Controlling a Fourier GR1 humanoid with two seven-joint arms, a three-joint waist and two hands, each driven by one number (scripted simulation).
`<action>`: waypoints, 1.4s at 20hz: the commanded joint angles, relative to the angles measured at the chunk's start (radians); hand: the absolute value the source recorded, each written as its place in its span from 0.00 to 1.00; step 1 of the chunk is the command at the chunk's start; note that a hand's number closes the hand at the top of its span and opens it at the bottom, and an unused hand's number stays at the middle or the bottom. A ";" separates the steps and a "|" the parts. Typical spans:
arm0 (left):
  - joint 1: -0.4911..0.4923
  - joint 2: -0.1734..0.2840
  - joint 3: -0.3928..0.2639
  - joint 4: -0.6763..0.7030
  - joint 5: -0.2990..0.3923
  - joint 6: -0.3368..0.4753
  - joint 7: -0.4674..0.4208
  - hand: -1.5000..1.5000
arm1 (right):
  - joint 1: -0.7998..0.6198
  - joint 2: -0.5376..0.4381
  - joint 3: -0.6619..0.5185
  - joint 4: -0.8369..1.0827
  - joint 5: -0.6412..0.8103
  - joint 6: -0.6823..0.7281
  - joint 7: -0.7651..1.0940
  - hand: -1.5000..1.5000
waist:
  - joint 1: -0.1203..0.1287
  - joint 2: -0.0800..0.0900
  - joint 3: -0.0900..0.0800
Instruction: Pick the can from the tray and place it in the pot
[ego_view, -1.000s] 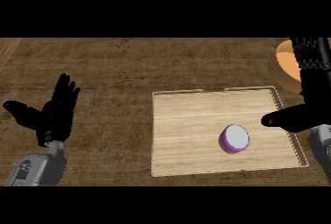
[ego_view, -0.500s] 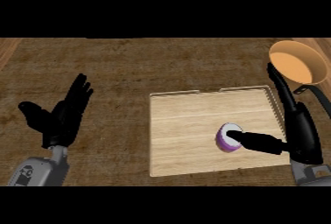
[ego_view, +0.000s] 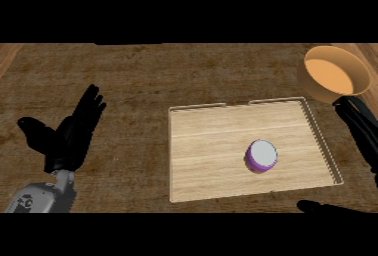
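Wooden counter (ego_view: 148, 75) carries a light wood tray (ego_view: 221, 125) right of centre; purple can (ego_view: 261, 155) with pale top sits inside it, untouched. Orange pot (ego_view: 338, 74) at far right, beyond the tray. Left hand (ego_view: 66, 137) rests at left, fingers straight and apart. Right hand (ego_view: 360, 127) at right edge, fingers extended, thumb apart, holding nothing.

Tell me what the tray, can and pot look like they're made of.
Tray: light wood by its look, matte, with plank lines and grain showing, and a thin raised rim. Can: probably metal, with a pale grey flat end and a purple side wall, though coated plastic is possible. Pot: smooth orange-tan inside and out, no grain; could be copper-toned metal or glazed ceramic, and the look leaves that open.
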 joint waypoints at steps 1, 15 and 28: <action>-0.009 0.005 0.004 -0.032 0.001 0.000 0.032 0.50 | -0.015 -0.120 -0.039 -0.125 -0.023 0.182 0.236 0.00 | 0.022 0.006 0.001; -0.006 -0.016 0.013 -0.044 0.000 -0.033 0.040 0.50 | -0.406 -0.051 0.056 -0.126 -0.301 0.464 0.890 0.00 | 0.048 0.012 0.001; 0.019 -0.033 -0.006 -0.095 -0.042 -0.027 0.064 0.50 | -0.360 0.028 0.275 0.029 -0.154 0.444 0.903 0.00 | 0.041 0.009 0.003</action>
